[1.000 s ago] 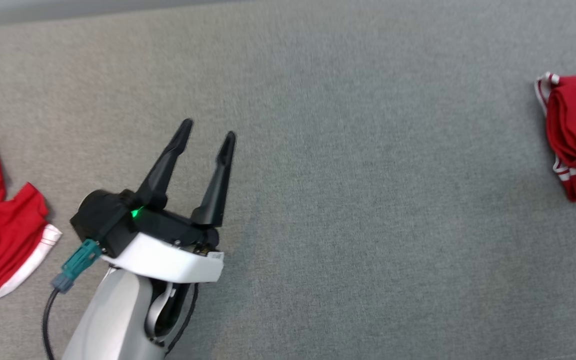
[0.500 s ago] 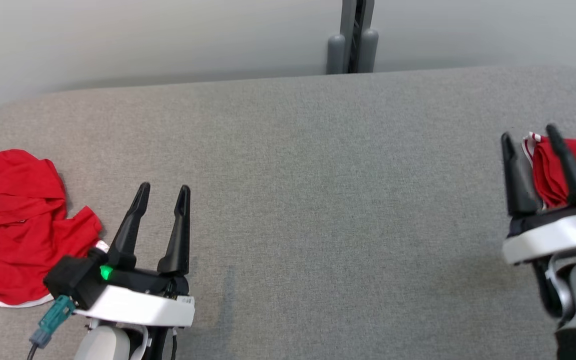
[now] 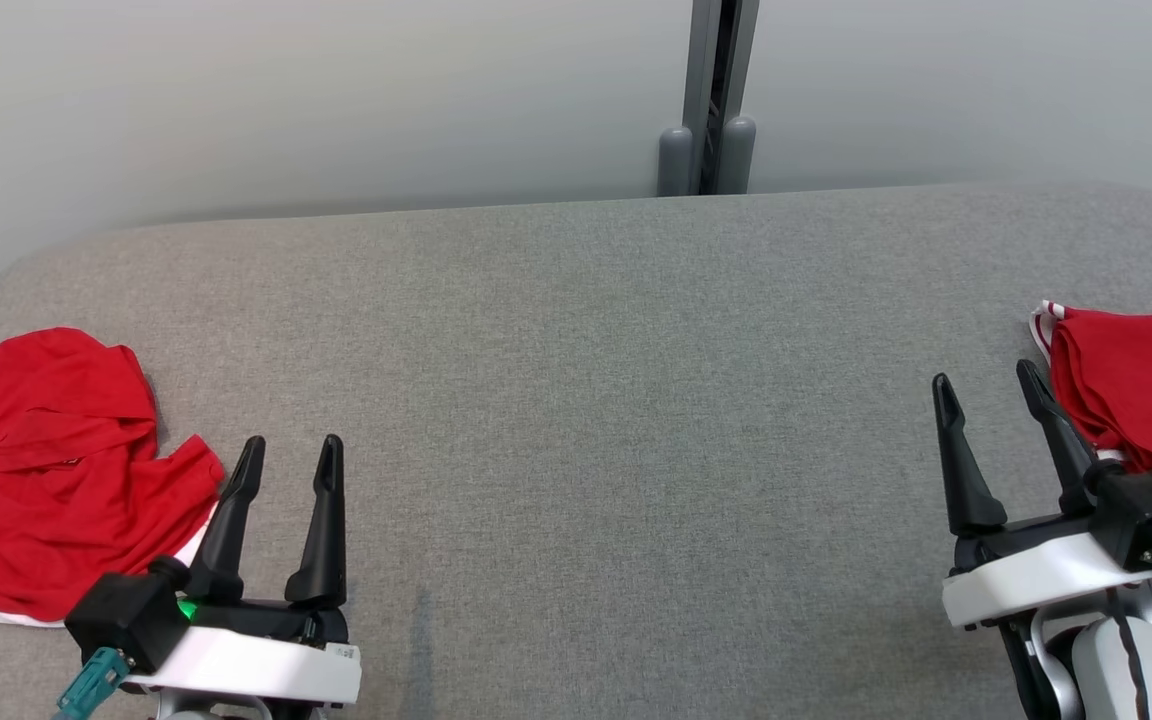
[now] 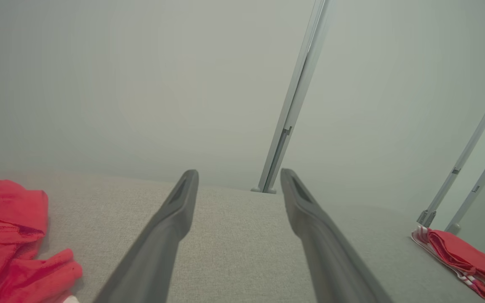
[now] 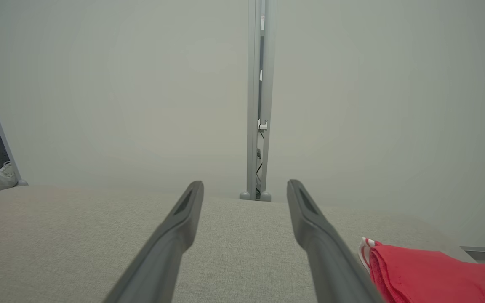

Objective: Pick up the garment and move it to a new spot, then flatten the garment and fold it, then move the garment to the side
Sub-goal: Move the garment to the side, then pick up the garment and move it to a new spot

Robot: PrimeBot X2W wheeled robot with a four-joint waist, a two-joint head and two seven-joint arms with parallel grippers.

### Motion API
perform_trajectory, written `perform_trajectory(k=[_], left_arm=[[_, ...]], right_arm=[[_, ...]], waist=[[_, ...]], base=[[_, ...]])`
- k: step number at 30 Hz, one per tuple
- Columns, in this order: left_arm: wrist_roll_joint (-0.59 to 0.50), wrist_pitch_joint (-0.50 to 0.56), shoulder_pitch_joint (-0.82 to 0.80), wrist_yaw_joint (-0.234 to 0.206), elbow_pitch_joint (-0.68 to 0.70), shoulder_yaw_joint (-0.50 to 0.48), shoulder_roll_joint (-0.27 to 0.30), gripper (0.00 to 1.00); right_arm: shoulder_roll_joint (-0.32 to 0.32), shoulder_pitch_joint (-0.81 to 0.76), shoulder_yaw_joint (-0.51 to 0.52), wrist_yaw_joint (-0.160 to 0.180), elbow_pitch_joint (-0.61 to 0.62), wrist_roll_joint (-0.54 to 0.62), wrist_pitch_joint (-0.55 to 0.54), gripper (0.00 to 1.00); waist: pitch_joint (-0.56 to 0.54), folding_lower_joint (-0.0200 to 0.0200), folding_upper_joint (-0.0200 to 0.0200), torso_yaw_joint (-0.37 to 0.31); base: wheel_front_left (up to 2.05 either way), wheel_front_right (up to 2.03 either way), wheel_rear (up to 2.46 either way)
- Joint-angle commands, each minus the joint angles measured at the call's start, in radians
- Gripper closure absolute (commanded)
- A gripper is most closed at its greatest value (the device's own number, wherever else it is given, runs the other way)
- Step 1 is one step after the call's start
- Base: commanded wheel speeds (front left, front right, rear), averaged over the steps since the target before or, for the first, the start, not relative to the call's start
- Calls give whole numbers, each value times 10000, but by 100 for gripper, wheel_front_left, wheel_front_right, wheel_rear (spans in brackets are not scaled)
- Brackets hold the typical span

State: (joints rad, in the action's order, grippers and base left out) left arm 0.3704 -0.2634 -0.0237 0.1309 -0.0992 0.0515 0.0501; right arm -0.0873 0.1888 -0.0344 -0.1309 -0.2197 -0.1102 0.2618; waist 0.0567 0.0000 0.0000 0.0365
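A wide table (image 3: 576, 380) covered with grey fabric, with rounded corners, stands against a pale grey wall (image 3: 336, 100). At the middle of the far edge a grey vertical post (image 3: 711, 90) rises between two wall panels.

The crumpled red garment (image 3: 66, 480) lies on the left part of the table, close to the left edge. It is in a loose heap with many folds, and a white trim shows at its far left side and along its near edge. The folded red garment (image 3: 1136, 400) lies at the right edge of the table, partly cut off by the head view. It is a neat, flat stack, and white stripes show at its far left corner.

The left end effector (image 3: 293, 445) is at the near left, just right of the crumpled red garment. Its two dark fingers point to the far side and stand apart, with nothing between them, so it is open and empty. Its left finger does not touch the cloth. A green light glows on its black body.

The right end effector (image 3: 983, 376) is at the near right, just left of the folded red garment. Its fingers are also spread, pointing to the far side, and they hold nothing. Its right finger is close beside the folded cloth.

The whole middle of the table between the two end effectors is bare grey fabric. In the right wrist view, a white shoe (image 5: 0, 176) is on the floor beyond the far left corner of the table.
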Motion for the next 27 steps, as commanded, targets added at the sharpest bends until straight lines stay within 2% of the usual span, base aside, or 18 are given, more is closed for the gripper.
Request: perform_trajectory(k=[1, 27], left_arm=[[4, 4, 31, -3, 10, -22, 22, 0], [26, 4, 62, -3, -87, 152, 22, 0]], right_arm=[[19, -81, 47, 5, 24, 36, 57, 0], [271, -232, -56, 3, 55, 33, 58, 0]], waist=[[-25, 0, 0, -2], [-111, 0, 0, 3]], base=[[0, 0, 0], [0, 0, 0]])
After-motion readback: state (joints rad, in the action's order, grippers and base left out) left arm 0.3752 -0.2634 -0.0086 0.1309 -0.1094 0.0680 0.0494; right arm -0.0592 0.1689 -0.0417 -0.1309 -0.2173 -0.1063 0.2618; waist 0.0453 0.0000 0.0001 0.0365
